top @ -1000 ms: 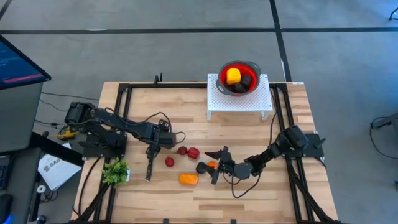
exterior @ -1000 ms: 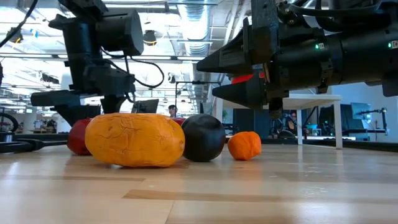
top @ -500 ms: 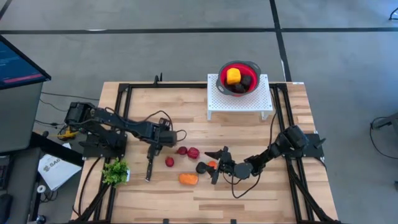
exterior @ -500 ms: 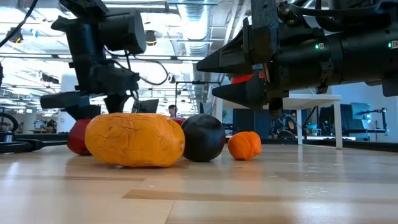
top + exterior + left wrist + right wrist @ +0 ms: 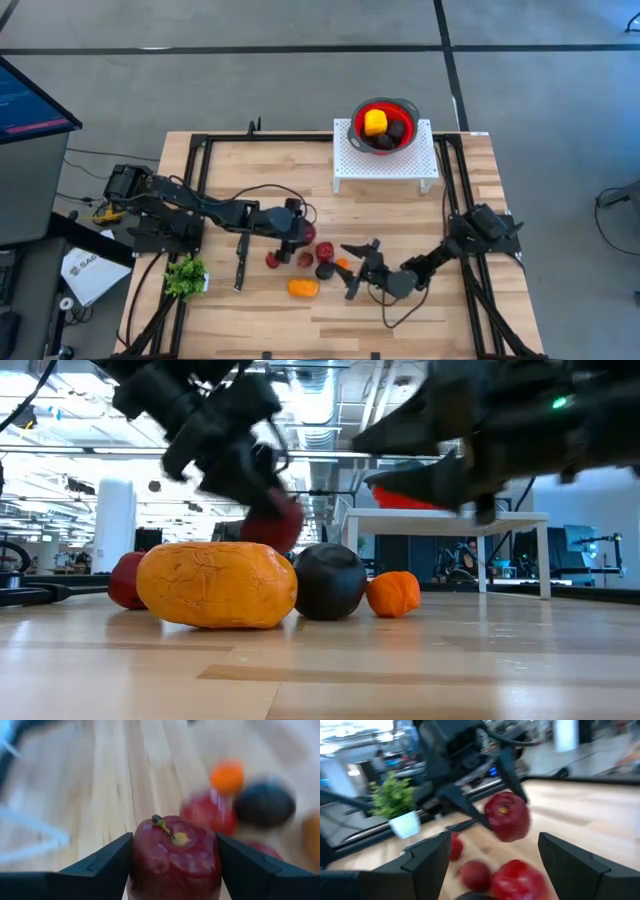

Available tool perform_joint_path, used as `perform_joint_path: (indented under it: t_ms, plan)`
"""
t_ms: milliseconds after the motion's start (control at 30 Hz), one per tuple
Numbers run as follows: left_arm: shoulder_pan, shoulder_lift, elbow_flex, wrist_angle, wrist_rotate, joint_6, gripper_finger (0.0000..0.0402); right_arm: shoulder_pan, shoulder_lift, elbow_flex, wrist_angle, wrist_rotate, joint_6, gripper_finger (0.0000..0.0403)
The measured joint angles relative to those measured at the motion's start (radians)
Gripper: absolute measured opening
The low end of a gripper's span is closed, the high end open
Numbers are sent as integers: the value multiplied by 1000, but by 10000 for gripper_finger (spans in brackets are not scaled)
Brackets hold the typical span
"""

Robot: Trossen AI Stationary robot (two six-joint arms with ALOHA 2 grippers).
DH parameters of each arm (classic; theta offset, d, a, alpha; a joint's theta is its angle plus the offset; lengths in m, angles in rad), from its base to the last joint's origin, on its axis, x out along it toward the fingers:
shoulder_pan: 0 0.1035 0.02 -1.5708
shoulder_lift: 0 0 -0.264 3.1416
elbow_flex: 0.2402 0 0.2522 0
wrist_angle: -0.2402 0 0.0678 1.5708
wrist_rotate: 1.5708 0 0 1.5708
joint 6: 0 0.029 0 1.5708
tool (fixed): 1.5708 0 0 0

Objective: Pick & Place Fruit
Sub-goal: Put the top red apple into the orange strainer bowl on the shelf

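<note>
My left gripper (image 5: 298, 238) is shut on a dark red apple (image 5: 175, 855), which also shows in the low view (image 5: 276, 522) and the right wrist view (image 5: 507, 817). Below and beside it, loose fruit lies on the table: a red piece (image 5: 272, 260), another red piece (image 5: 325, 249), a dark purple ball (image 5: 325, 270), a small orange piece (image 5: 342, 264) and a large orange piece (image 5: 303, 288). My right gripper (image 5: 353, 270) is open just right of the dark ball and touches nothing. A red bowl (image 5: 383, 108) holds a yellow piece and dark pieces. My left gripper pinches the apple between its two fingers (image 5: 112, 862), on opposite sides of its body (image 5: 142, 855). The stem end (image 5: 161, 822) faces back toward the wrist. The fingers come from the table's left, slanting down. The apple is lifted clear of the table, above the other fruit.
The bowl stands on a white perforated stand (image 5: 385, 165) at the table's far side. A black-handled knife (image 5: 240, 265) lies left of the fruit, and a small leafy green plant (image 5: 185, 275) sits near the left edge. Black frame rails run along both sides.
My left gripper has moved toward the table's right, into the group of red fruit, and now holds the dark red apple lifted off the table. My right gripper has shifted slightly toward the near right. The red pieces have shifted a little on the table.
</note>
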Motion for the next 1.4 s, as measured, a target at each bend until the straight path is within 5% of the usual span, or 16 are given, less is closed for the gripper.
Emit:
perform_joint_path:
  t_ms: [267,667,833,1000,1400]
  plan:
    - [38,0,33,406,42,-72,253,128,-116,-24,0,221,-230,291]
    - [251,20,380,410,59,-77,258,138,-142,-24,0,256,-269,291]
    - [361,175,551,405,149,-172,256,113,-140,-24,-3,256,-242,291]
    - [410,346,703,400,161,-112,261,100,-140,-24,0,256,-239,291]
    - [506,429,727,399,52,-189,265,108,-140,-24,-4,253,-213,291]
